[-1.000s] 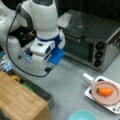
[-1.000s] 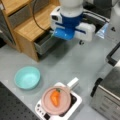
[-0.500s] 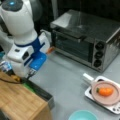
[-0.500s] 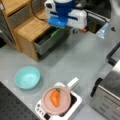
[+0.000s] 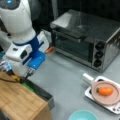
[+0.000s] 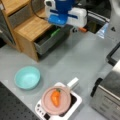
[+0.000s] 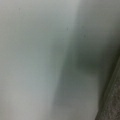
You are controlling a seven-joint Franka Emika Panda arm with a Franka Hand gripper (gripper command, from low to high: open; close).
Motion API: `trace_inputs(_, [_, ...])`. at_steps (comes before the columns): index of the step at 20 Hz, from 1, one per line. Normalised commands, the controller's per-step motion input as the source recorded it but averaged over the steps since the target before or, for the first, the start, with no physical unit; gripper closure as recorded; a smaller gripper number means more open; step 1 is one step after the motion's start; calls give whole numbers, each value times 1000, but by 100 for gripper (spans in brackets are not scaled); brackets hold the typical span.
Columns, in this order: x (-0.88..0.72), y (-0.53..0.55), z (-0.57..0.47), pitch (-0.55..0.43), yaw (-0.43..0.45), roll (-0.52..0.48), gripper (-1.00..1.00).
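My gripper hangs under the white and blue hand, just above the open grey drawer of the wooden cabinet. In a front view the hand covers the fingers, over the drawer and the green thing lying in it. Nothing shows between the fingers. The wrist view holds only a pale grey surface and a dark, rough edge at the right, with no fingers in it. An orange carrot lies on a pink plate, far from the gripper.
A toaster oven stands at the back, with a small orange object by its left corner. The plate rests on a white burner. A teal bowl sits in front of the cabinet.
The arm has swung away from the oven toward the wooden cabinet and now stands over the open drawer. Carrot, plate and bowl have not moved.
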Motion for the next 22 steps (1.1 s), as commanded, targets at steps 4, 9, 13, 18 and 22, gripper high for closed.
trace_inputs(4, [124, -168, -29, -23, -21, -10, -100])
trace_inputs(9, [134, -189, -37, 7, -86, -16, -100])
trace_inputs(13, [145, -154, -72, 14, -163, 25, -100])
trace_inputs(18, [139, -71, -75, 30, -192, 36, -100])
trace_inputs(22, [103, -41, -42, 28, -194, 77, -100])
